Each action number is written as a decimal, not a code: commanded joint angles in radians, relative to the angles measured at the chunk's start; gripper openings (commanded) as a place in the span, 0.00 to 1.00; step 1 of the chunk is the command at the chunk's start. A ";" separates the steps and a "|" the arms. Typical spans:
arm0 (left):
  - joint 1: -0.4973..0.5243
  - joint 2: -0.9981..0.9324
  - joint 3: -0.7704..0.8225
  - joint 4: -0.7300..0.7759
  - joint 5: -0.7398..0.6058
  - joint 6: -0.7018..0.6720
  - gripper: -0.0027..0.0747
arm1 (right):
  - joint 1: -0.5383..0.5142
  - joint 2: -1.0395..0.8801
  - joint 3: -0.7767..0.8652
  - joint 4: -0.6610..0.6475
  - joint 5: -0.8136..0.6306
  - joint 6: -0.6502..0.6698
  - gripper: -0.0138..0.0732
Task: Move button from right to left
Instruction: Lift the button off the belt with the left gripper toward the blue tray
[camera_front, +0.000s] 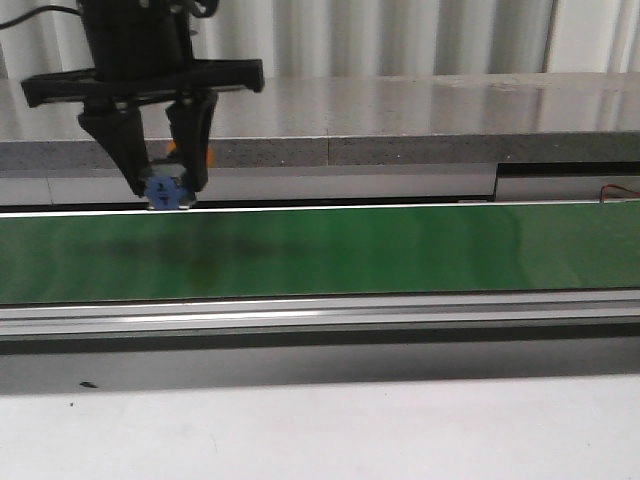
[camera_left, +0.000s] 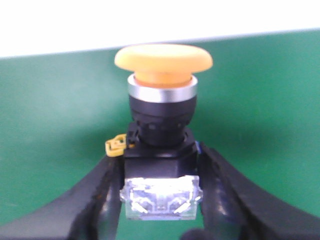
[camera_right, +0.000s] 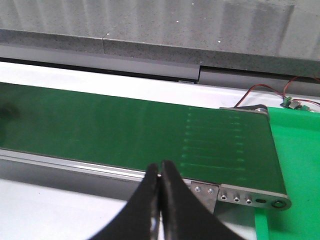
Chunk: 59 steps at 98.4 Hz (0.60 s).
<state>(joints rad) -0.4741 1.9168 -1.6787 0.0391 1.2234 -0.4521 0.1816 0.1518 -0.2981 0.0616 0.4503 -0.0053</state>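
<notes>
The left gripper (camera_front: 168, 190) pinches the push-button (camera_left: 161, 127) by its base only, so it could tip over the conveyor belt (camera_front: 400, 250).

The button (camera_left: 161, 100) had an orange cap, silver collar and black body; the belt (camera_front: 400, 250) was plain green.

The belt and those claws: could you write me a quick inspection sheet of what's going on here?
Surface: green belt, bare apart from a faint smudge.
Job's things: button, orange cap, held over the belt's left end.
Clutter: nothing seen.
Grippers: left claw shut on the button's body; right claw shut, holding nothing, near the belt's end.
Cables: red and black wires run to a small board by the belt's end.
Surroundings: grey stone ledge behind the belt, white table in front.
</notes>
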 joint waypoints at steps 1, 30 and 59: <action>0.058 -0.080 -0.034 -0.024 0.043 0.053 0.24 | 0.002 0.010 -0.025 -0.010 -0.080 -0.007 0.09; 0.287 -0.140 -0.034 -0.039 0.043 0.264 0.24 | 0.002 0.010 -0.025 -0.010 -0.080 -0.007 0.09; 0.515 -0.168 -0.031 -0.039 0.043 0.424 0.24 | 0.002 0.010 -0.025 -0.010 -0.080 -0.007 0.09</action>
<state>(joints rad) -0.0148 1.8079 -1.6810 0.0117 1.2344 -0.0928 0.1816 0.1518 -0.2981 0.0616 0.4503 -0.0053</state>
